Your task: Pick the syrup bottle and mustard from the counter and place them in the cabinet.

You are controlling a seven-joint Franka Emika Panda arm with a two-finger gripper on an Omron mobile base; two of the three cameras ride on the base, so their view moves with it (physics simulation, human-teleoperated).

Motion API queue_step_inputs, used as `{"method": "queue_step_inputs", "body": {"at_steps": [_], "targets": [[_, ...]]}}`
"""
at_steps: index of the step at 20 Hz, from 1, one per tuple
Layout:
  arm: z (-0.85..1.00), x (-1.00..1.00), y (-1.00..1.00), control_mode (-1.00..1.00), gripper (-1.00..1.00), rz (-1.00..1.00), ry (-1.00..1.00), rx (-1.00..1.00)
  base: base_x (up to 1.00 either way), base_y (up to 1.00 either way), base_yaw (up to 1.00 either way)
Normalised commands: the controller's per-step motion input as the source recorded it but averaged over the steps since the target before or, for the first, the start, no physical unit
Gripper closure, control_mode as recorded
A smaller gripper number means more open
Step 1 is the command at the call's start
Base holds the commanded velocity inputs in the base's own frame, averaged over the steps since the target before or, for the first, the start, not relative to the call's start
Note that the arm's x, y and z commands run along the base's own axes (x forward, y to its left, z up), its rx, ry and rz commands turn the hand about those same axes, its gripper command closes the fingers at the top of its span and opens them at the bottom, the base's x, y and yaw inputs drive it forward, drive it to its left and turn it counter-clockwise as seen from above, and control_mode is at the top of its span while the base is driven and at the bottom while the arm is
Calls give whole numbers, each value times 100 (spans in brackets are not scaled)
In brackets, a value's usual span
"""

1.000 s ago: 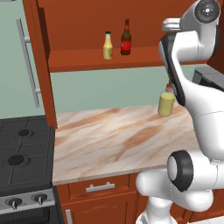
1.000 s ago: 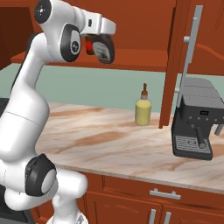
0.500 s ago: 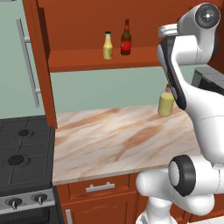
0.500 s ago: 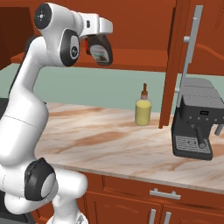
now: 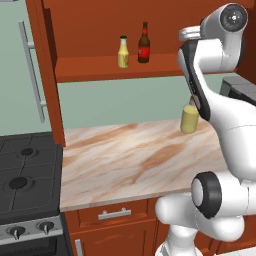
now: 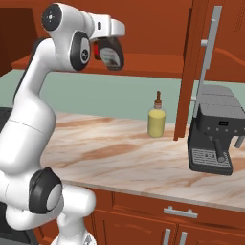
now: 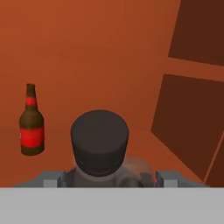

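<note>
My gripper (image 6: 109,50) is shut on the syrup bottle (image 6: 111,55), a dark bottle with a pale label, held up in front of the cabinet (image 6: 148,64) at shelf height. In the hand view its dark cap (image 7: 99,139) sits between my fingers (image 7: 51,180), facing the cabinet's inside (image 7: 109,43). The mustard (image 5: 123,52), yellow with a green cap, stands on the cabinet shelf (image 5: 100,69) next to a slim brown bottle with a red label (image 5: 144,43) (image 7: 32,122). The counter (image 5: 125,155) lies below.
A dull-yellow bottle with a brown neck (image 5: 189,118) (image 6: 156,119) stands on the counter near the back. A dark coffee machine (image 6: 215,134) sits at the right. An open cabinet door with a silver handle (image 6: 208,52) hangs beside it. A stove (image 5: 25,175) is to the left.
The arm's upper joints have shifted slightly, and the hand with the syrup bottle has edged a little to the right in the right base view. The bottles on shelf and counter stayed put.
</note>
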Motion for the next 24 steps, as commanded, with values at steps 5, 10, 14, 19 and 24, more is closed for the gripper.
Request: {"method": "queue_step_inputs", "body": {"at_steps": [5, 10, 14, 19, 24], "targets": [[11, 19, 0, -100, 100, 0, 0, 8, 0, 0, 0], [0, 18, 0, -100, 100, 1, 0, 5, 0, 0, 0], [-42, -1, 0, -100, 100, 7, -1, 0, 0, 0, 0], [-8, 8, 0, -100, 100, 3, -4, 0, 0, 0, 0], [0, 29, 1, -100, 100, 0, -5, 0, 0, 0, 0]]}}
